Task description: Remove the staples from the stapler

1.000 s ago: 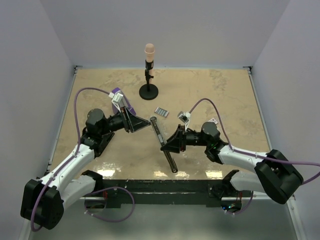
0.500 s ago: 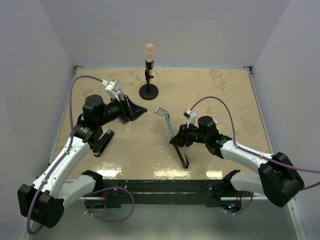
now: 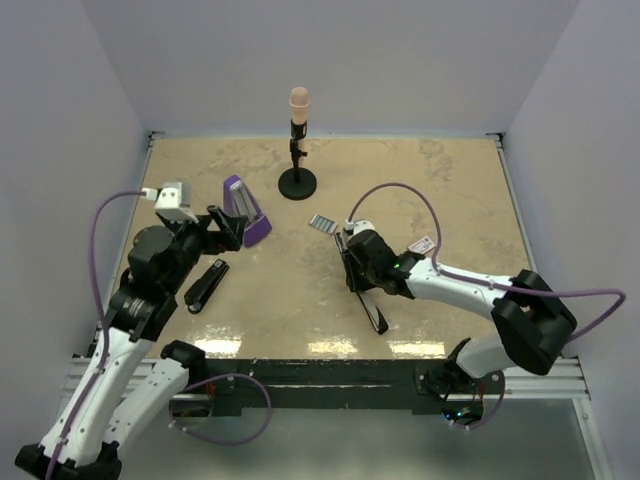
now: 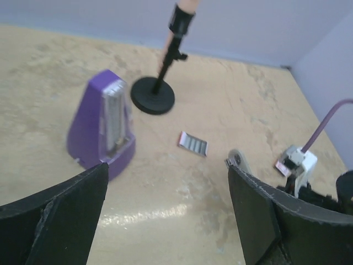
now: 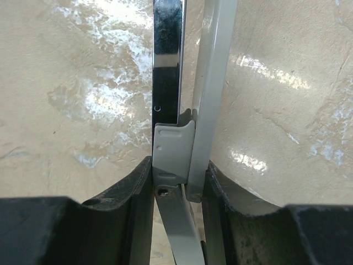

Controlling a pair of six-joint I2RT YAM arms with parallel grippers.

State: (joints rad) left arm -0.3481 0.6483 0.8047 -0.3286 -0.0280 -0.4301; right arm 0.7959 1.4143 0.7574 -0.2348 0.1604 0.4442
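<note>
Between the fingers of the right tool (image 5: 179,165): the stapler (image 5: 167,55) is pinched where its two bars meet, with the jaws drawn in narrow on it. A firm hold, by the look of it.
Stapler's pose: it is seen splayed open, one dark shiny bar and one grey metal bar running away from the tool, low over the desk (image 3: 450,190). Whether it is rested on the desk cannot be told.
Left tool (image 4: 166,167): its jaws are spread wide and nothing is held. It is hung above the desk on the left, well apart from the stapler.
Staples (image 3: 322,223): and there they are, a small ridged silver strip laid flat on the desk, near the stapler's far end but not touching it.
Farther out: a purple metronome (image 3: 243,208) is stood just beside the left tool, a microphone stand (image 3: 297,183) is set behind the strip, and a black object (image 3: 205,285) is laid near the left arm.
Done so far: the strip is out, so the unloading is judged largely complete.
Left to do: the loading channel cannot be seen, so leftover staples cannot be ruled out. The stapler is not yet closed or put down.
</note>
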